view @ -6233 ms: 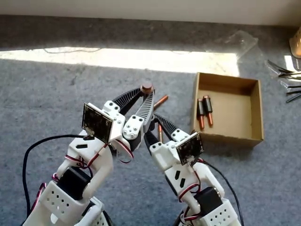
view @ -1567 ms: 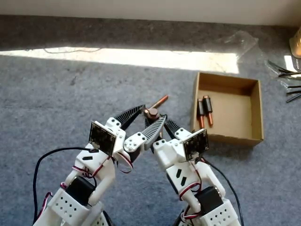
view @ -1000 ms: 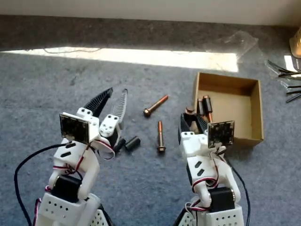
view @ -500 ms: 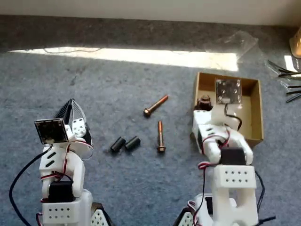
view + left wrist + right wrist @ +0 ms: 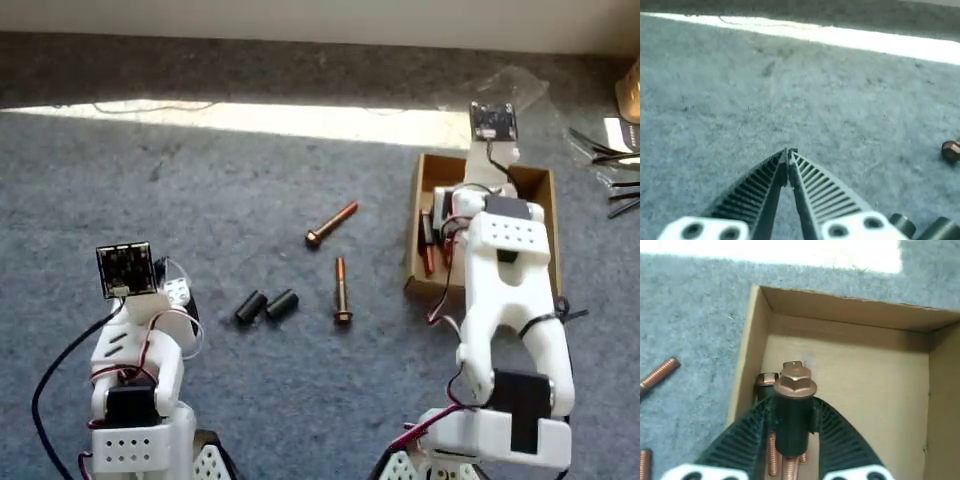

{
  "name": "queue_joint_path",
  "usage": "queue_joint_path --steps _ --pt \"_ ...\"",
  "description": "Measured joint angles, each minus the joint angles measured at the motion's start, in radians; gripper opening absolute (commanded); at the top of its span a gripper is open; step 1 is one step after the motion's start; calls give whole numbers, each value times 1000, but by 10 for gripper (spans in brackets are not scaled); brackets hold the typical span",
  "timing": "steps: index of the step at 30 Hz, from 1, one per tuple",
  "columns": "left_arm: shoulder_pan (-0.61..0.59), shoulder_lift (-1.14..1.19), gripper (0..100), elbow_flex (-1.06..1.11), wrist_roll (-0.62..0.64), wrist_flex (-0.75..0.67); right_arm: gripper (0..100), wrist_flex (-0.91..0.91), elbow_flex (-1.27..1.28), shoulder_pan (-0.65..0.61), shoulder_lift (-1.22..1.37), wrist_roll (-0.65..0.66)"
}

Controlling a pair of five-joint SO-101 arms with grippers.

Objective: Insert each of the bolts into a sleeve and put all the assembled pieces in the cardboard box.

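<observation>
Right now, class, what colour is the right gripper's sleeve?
The sleeve is black, clearest in the right wrist view.

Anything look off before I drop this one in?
Nothing stands out. The right gripper holds an assembled piece over the cardboard box, finished pieces lie inside, loose bolts and sleeves lie on the carpet.
</observation>
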Motion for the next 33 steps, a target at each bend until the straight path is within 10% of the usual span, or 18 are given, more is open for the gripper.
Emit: queue_joint_path --steps 33 --pt "-2 0 27 6 -106 476 145 100 -203 64 394 81"
